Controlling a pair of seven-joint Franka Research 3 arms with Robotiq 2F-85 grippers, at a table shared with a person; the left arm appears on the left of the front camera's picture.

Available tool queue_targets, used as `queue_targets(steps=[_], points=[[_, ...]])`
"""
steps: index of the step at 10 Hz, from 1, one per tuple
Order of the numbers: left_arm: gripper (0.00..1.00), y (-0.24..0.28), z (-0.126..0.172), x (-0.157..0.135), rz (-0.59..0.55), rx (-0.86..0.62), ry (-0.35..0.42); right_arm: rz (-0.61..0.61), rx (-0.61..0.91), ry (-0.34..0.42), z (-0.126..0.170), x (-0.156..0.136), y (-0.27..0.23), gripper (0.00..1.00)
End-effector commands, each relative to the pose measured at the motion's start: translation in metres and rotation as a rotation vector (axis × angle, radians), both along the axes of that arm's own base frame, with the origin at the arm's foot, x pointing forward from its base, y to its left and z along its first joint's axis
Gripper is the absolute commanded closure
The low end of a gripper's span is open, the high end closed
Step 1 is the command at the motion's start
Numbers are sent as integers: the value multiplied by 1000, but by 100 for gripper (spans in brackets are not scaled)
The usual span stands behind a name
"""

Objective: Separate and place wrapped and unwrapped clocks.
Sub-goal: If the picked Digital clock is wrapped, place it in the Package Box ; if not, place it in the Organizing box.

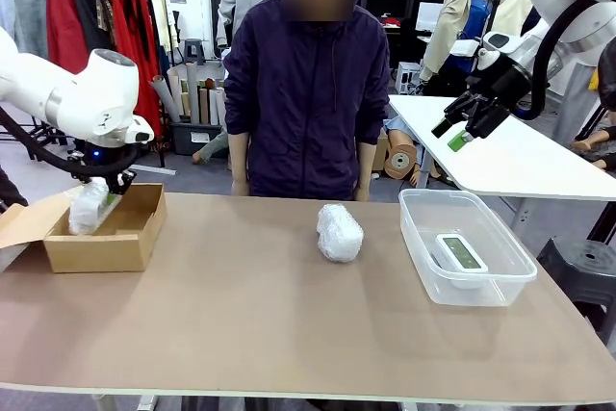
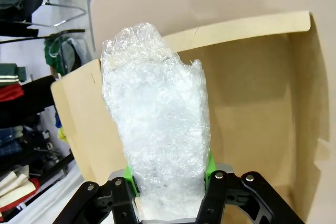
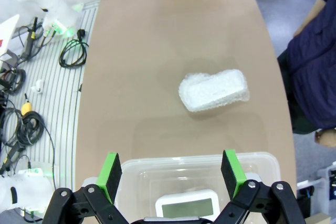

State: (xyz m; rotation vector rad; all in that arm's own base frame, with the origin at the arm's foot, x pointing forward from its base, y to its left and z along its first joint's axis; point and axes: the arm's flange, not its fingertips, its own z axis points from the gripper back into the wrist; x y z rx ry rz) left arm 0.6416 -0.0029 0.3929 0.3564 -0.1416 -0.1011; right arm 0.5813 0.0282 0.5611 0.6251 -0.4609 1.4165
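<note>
Bundle (image 2: 157, 124) in left gripper (image 2: 169, 172): crinkly translucent bubble wrap, seemingly boxy.

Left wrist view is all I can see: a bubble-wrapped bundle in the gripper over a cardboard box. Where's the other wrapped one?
Observer: The second wrapped bundle lies loose in the middle of the table, in front of the person.
Operator: And the bare clock?
Observer: The unwrapped clock lies screen up inside the clear tub on the robot's right.
Operator: Is the right arm busy?
Observer: No, the right gripper hovers open and empty above that tub.
</note>
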Motion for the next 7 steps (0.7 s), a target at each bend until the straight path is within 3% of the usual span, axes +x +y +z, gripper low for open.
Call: queue_targets(steps=[1, 7], points=[[100, 7, -11, -1, 49, 52, -43, 6, -18, -2, 1, -2, 1, 0], [100, 11, -17, -9, 76, 23, 26, 6, -18, -2, 1, -2, 1, 0]])
